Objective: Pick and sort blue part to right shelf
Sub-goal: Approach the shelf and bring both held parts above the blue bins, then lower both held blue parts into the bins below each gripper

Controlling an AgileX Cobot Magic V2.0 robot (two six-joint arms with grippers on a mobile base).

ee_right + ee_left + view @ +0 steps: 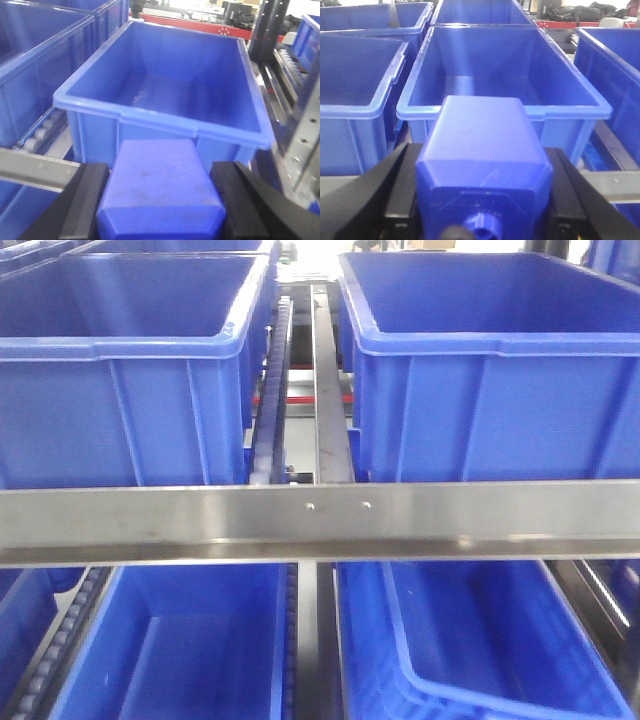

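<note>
Both arms carry a load in front of the right shelf. Left gripper: black fingers pressed against both flanks of a deep-blue block, closed on it; this blue part has a square body, sloped shoulders and a squarish cap pointing away from the wrist, with a small round blue knob at its near end between the finger bases. Just past the cap, an open blue bin sits with its near rim right behind the block; it looks bare inside. Another bin lies to the left of the fingers, a third to the right. Right gripper: black fingers likewise clamped on either side of a second blue block, same sloped-shoulder form, its lower end cut off by the frame. Ahead of those fingers, an open blue bin; a steel front rail runs left of them, with rollers behind it. Front view: steel rail across the middle, two large bins above, two below, blue roller track between the upper pair; neither gripper shows there.
</note>
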